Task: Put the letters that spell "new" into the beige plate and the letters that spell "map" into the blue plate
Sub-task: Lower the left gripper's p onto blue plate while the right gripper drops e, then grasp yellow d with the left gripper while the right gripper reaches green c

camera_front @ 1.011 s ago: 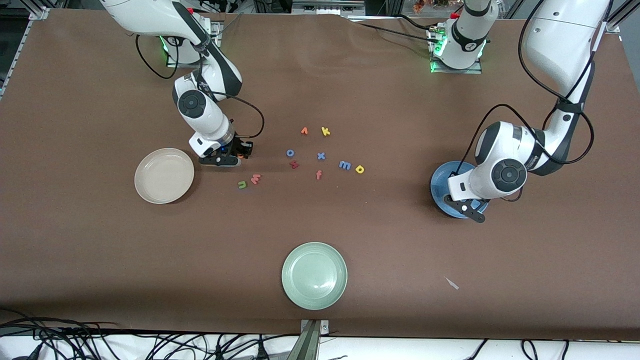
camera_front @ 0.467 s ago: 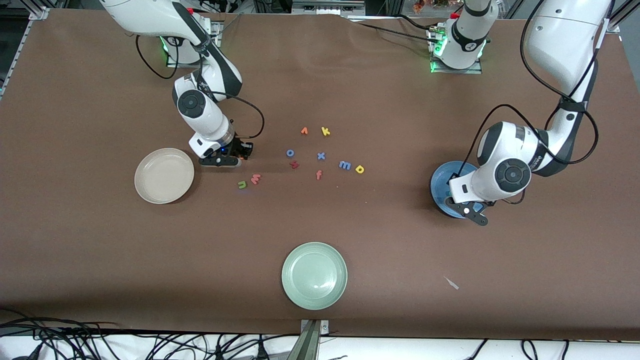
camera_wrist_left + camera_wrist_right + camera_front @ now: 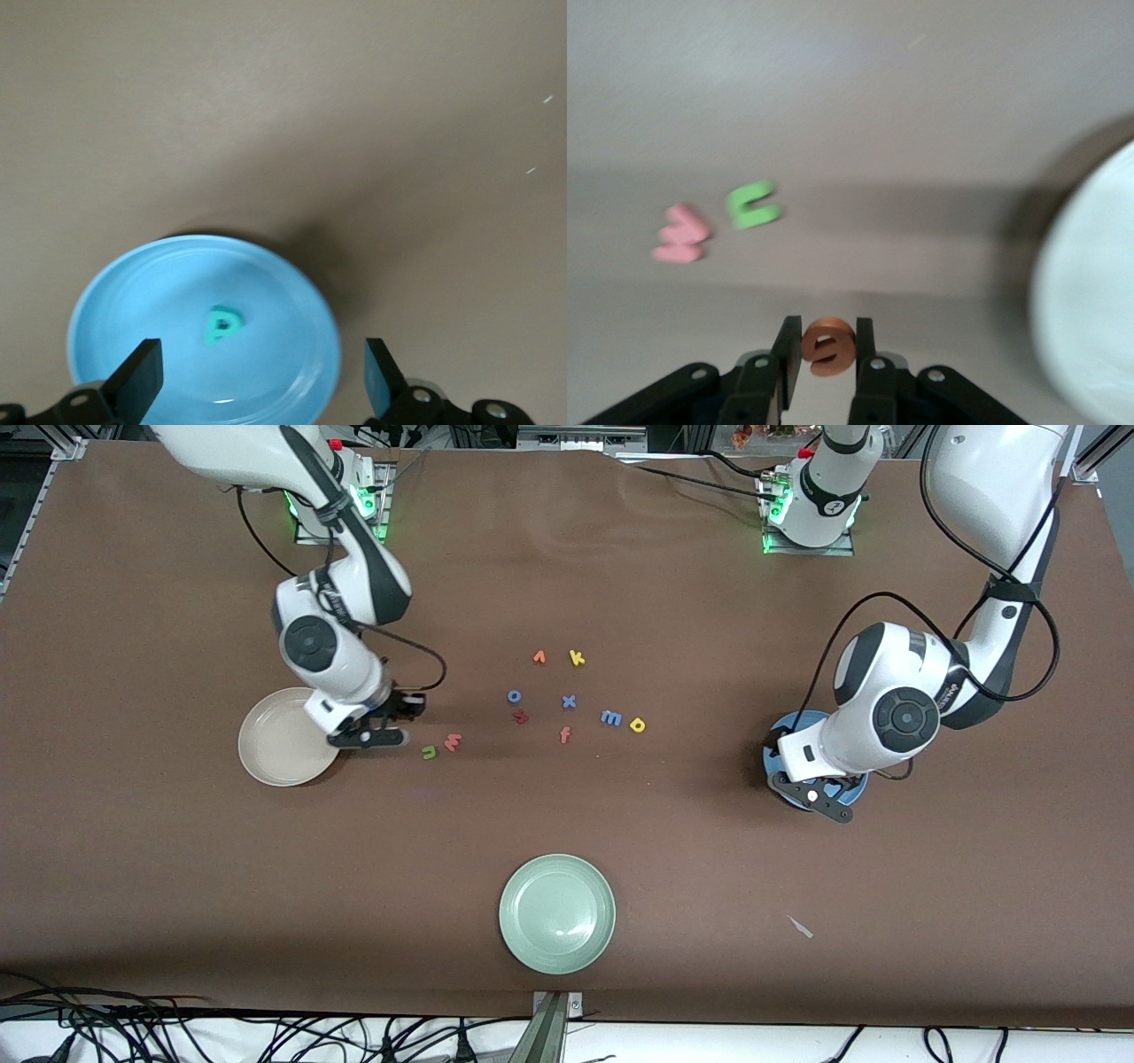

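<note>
Beside the beige plate (image 3: 283,737), the right gripper (image 3: 825,347) clamps the orange e (image 3: 828,346); left gripper (image 3: 261,376) spread wide over the blue plate (image 3: 292,292).

From the right wrist view, the right claw (image 3: 825,350) has its two dark fingers (image 3: 787,350) pinched on a small orange letter (image 3: 828,345), a rounded "e" held up off the bench (image 3: 850,97). Down on the brown bench lie two more foam letters just beside each other without touching: a green letter (image 3: 752,204) and a pink letter (image 3: 680,235). At the edge of the view is part of a pale round plate (image 3: 1090,301), blurred, with a dark shadow along its rim. The held orange letter hangs over bare bench between the two loose letters and the plate.
</note>
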{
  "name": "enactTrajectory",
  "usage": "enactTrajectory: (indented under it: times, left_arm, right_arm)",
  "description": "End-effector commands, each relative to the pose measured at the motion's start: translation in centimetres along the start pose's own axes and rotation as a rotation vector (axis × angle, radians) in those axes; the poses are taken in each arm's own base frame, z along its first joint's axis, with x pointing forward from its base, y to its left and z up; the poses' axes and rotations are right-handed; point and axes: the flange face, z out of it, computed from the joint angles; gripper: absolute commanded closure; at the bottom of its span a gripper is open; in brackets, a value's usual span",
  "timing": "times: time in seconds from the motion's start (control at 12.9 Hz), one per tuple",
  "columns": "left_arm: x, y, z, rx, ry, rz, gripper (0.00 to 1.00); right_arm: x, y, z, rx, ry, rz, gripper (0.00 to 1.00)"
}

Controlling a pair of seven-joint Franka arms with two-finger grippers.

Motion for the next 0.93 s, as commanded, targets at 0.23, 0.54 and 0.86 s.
enactTrajectory:
  times: [0.23,0.54,0.86]
  left_arm:
    - [1.5,9.8,2.2,-0.036,-0.048,-0.299,0.00]
    - [2.5,17.5,4.8,-0.029,-0.040,-0.608,0.00]
    - [3.3,21.4,7.7,-0.062,-0.015,-1.030,0.00]
  right_arm:
    - [2.6,11.7,0.6,-0.010,-0.023,-0.158,0.93]
    - [3.5,14.4,1.0,0.002,-0.024,-0.175,0.00]
    - [4.5,10.1,-0.8,0.009,0.013,-0.148,0.00]
